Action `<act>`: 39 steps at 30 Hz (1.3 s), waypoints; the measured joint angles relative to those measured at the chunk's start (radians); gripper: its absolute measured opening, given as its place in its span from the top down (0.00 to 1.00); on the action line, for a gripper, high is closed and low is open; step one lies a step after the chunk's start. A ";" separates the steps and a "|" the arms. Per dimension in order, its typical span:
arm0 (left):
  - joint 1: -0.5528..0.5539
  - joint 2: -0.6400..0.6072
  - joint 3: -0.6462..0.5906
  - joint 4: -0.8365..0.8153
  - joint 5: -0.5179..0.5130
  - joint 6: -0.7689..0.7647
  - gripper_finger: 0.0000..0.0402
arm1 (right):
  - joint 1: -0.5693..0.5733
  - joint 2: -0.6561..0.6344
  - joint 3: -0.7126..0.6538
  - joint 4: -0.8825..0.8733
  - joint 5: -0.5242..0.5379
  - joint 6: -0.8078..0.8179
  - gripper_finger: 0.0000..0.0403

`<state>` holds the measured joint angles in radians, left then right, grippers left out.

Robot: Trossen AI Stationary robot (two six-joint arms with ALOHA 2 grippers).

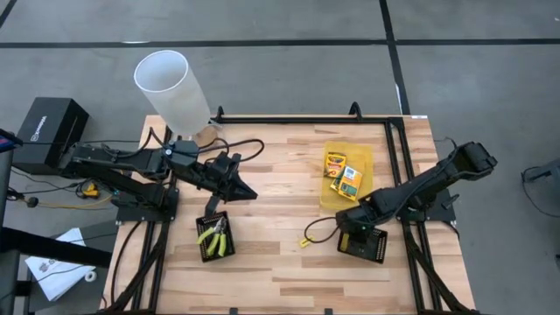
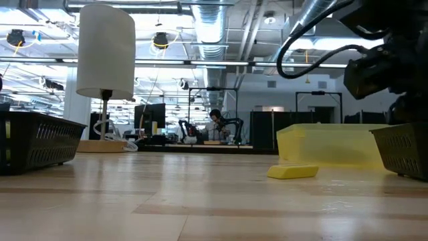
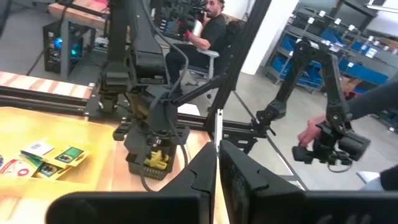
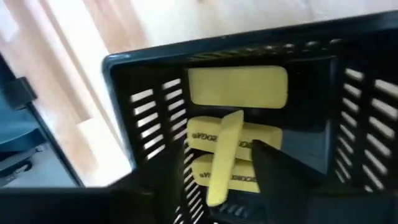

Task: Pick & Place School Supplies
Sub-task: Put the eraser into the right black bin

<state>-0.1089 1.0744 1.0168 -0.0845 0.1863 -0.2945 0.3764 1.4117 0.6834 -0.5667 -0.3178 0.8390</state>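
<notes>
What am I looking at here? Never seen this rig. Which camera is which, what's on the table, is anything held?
Two robot arms at a wooden table. One camera looks down from overhead, one sits at table height, and one rides on each wrist.

The left gripper is shut, empty, above the table near the left mesh tray, which holds a plier tool.

The right gripper is open over the right mesh tray, with yellow sticks below it, one tilted between its fingers. One more stick lies on the table.

Printed boxes lie on a yellow tray. A lamp stands at the back.

left pincer (image 1: pixel 248 192): shut, raised | right pincer (image 1: pixel 350 234): open, lowered
</notes>
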 joint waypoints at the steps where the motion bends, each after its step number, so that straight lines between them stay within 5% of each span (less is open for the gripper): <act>1: 0.000 0.000 0.000 0.000 -0.004 -0.001 0.95 | -0.004 0.000 0.001 0.005 -0.013 0.000 0.53; 5: 0.000 0.000 0.000 0.000 -0.006 0.000 0.91 | -0.018 0.000 0.037 0.031 -0.072 0.000 0.43; 9: 0.000 0.014 0.001 0.006 -0.007 -0.001 0.88 | -0.024 -0.027 0.115 0.028 -0.070 0.000 0.44; 19: 0.011 0.147 0.001 -0.001 -0.014 -0.001 0.90 | -0.080 -0.196 0.288 0.006 0.028 0.008 0.77; 23: 0.011 0.249 0.001 0.003 -0.009 0.000 0.95 | -0.076 -0.199 0.295 0.120 -0.089 -0.007 0.95; 26: 0.011 0.316 0.001 0.005 0.048 0.001 0.99 | -0.075 -0.150 0.295 0.175 -0.178 0.019 0.98; 32: 0.011 0.416 0.001 0.017 0.111 -0.001 0.99 | -0.069 -0.047 0.293 0.613 -0.312 0.023 0.94; 39: 0.008 0.534 0.000 0.117 0.137 0.001 1.00 | -0.093 -0.054 0.294 1.013 -0.125 -0.054 0.99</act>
<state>-0.1005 1.6085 1.0168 0.0330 0.3235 -0.2934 0.2831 1.3578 0.9771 0.4463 -0.4424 0.7849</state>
